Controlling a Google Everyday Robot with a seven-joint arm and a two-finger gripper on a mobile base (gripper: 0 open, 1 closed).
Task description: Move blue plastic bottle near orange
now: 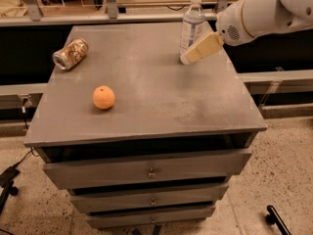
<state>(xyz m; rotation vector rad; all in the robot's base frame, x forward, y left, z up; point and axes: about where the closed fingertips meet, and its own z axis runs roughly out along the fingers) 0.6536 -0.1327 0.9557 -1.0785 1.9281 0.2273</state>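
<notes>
The blue plastic bottle (pixel 191 24) stands upright near the far right of the grey cabinet top (pixel 146 87); it is clear with a white cap and a pale label. The orange (pixel 103 97) sits on the left front part of the top, far from the bottle. My gripper (pixel 188 57) reaches in from the right on a white arm, its cream fingers (pixel 203 47) in front of the bottle's middle, at or just short of it.
A crushed gold-brown can (pixel 71 53) lies on its side at the far left of the top. The cabinet has several drawers below. A rail and shelving run behind the cabinet. Speckled floor surrounds it.
</notes>
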